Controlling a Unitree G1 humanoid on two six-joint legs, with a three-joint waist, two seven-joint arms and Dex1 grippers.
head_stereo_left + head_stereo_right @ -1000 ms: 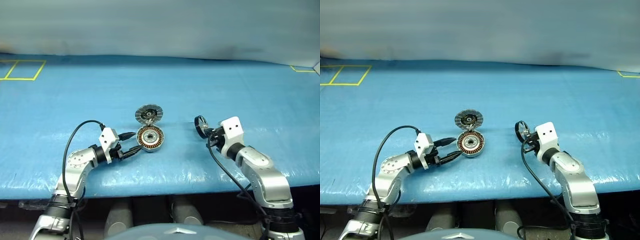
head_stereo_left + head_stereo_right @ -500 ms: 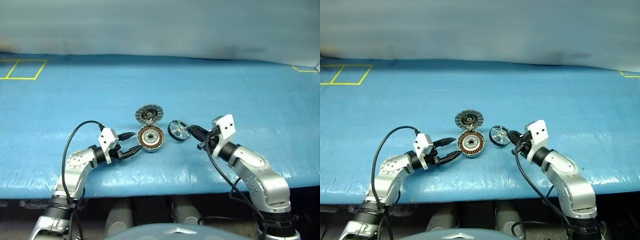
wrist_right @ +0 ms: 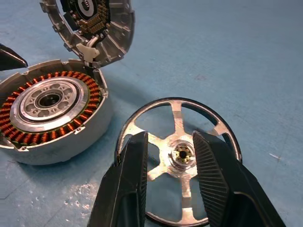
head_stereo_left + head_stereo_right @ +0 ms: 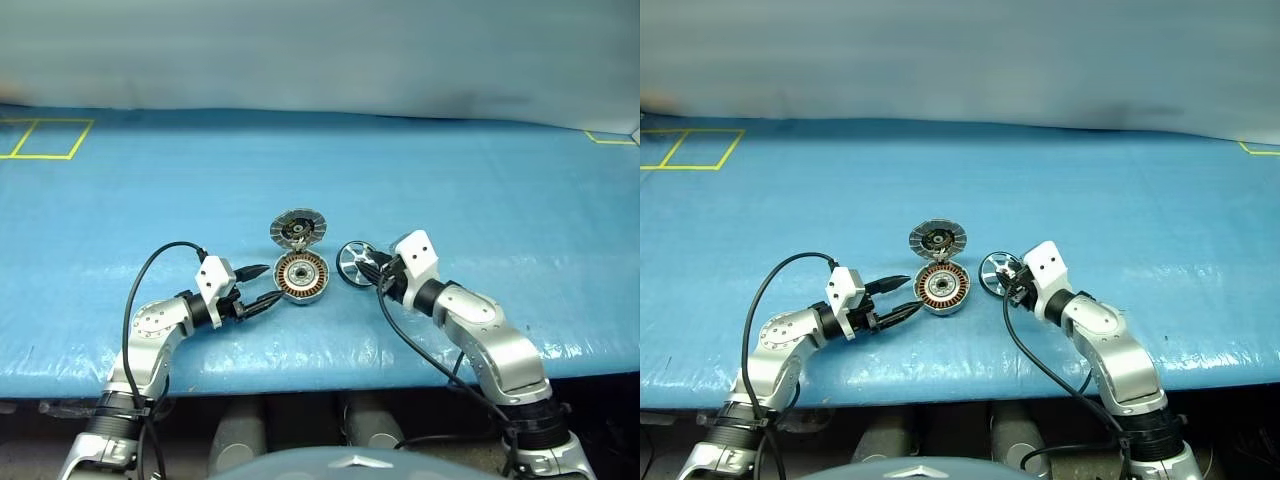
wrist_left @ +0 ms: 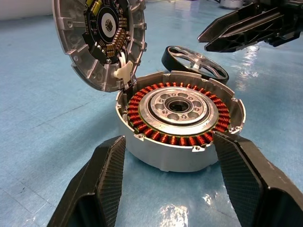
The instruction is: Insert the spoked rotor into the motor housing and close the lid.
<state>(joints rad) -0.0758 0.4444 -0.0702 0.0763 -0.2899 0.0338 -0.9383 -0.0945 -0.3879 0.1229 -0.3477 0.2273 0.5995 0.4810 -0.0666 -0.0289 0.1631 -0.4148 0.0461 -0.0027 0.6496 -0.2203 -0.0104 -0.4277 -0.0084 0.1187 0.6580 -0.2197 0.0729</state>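
Note:
The motor housing (image 4: 301,276) sits on the blue table with its copper windings showing. Its ribbed lid (image 4: 298,227) stands open, hinged at the far edge. The spoked rotor (image 4: 356,264), a dark rim with silver spokes, rests on the table just right of the housing. My right gripper (image 4: 377,272) is over it and open: its fingers (image 3: 130,184) straddle the hub, and the left wrist view shows them clear of the rim. My left gripper (image 4: 270,283) is open, with a finger (image 5: 102,184) on each side of the housing's near face.
The blue table cover (image 4: 450,190) stretches wide behind the parts. Yellow tape squares (image 4: 45,140) mark the far left corner, and a short yellow mark (image 4: 605,138) the far right. The table's front edge (image 4: 320,372) runs just below both arms.
My right arm swung left with the rotor from out on the right to beside the housing, and its jaws have parted. The left arm, housing and lid stayed put.

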